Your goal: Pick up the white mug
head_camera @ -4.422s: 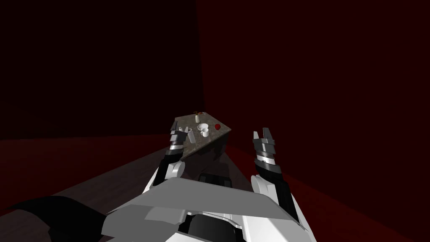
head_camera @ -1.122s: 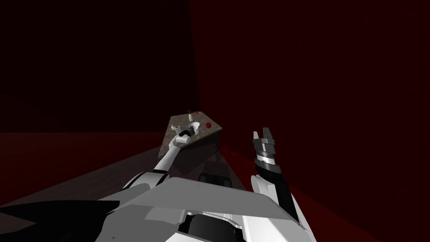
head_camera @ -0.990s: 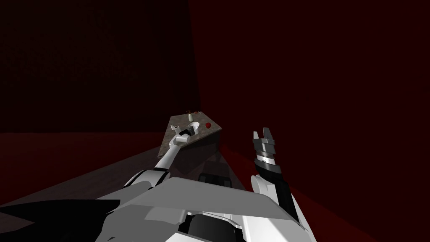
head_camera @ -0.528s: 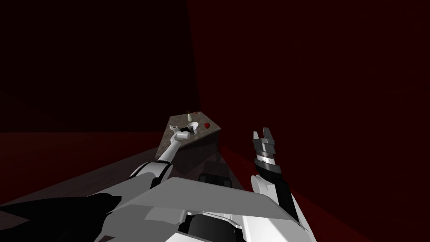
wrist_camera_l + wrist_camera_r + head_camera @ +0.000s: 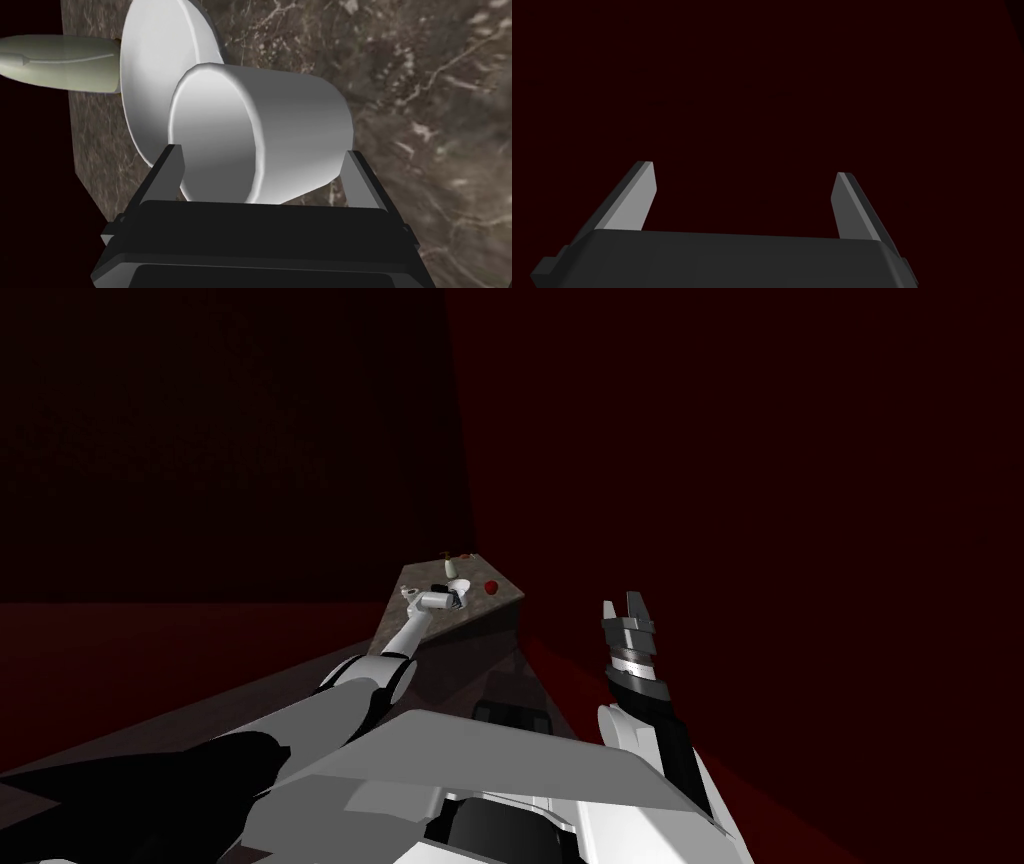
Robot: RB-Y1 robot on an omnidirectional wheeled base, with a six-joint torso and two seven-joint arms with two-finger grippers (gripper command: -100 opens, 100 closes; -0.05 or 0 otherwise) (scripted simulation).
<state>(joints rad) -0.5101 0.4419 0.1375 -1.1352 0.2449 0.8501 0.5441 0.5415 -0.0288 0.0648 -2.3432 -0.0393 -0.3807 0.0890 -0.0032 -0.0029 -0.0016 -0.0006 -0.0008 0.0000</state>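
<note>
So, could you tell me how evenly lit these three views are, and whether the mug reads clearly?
Head view: very dim, dark red walls, the table far off, its items barely legible. Left wrist view: bright; the white mug shows smooth grey shading against the marbled table. Right wrist view: dark red throughout; the right gripper open, one finger lit paler than the other.

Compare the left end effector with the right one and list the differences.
The left end effector reaches over the brown marbled tabletop; the right end effector is raised away from it. The left's light grey blade fingers straddle a plain white mug; the right's have nothing between them. Both stand open, about equally wide.
</note>
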